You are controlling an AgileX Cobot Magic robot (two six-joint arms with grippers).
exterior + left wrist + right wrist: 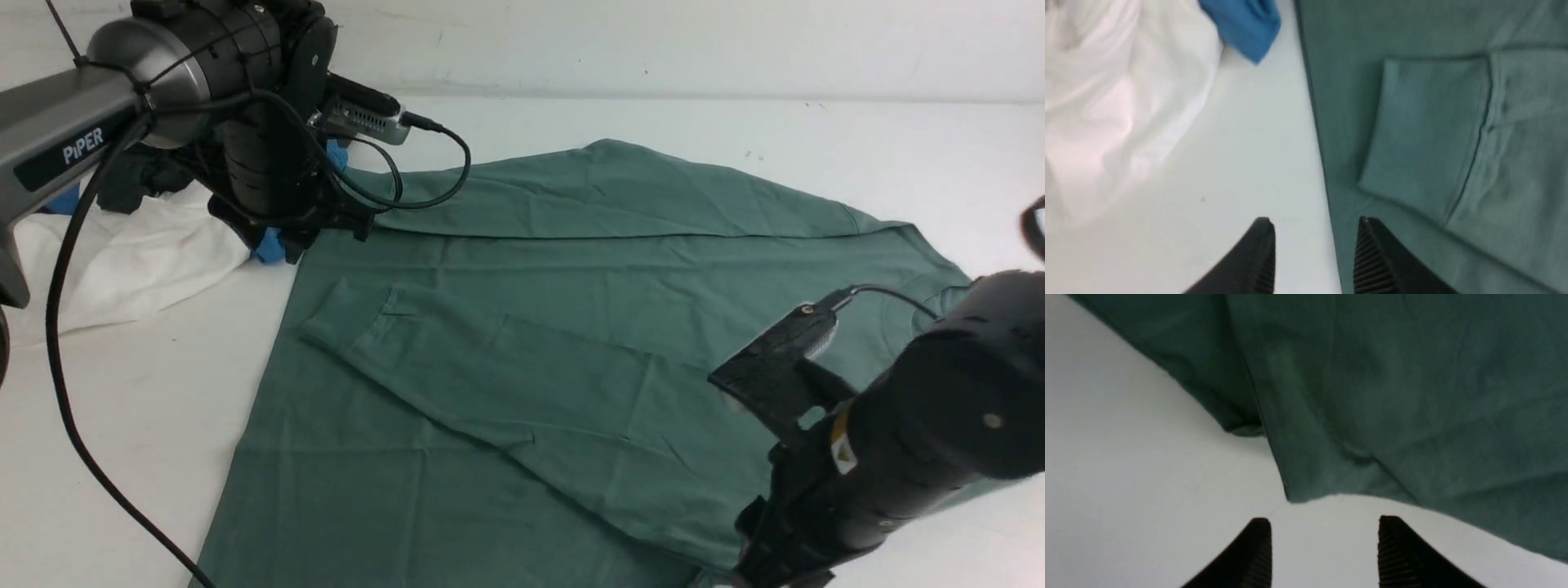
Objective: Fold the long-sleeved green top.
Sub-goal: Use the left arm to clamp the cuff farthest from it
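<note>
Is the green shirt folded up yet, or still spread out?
Only partly folded. The green long-sleeved top lies wide and flat on the table, with one sleeve laid across its body.

place: robotics lab test bench | surface: bare white tabletop (122, 425) backed by a plain white wall (653, 41) | rig: grey left arm (57, 139) marked "PiPER", loose black cables (51, 335), a camera (363, 118) mounted at its wrist | goods: green long-sleeved top (571, 269) spread out, white garment (122, 261) and blue garment (1241, 24) heaped at the left edge
</note>
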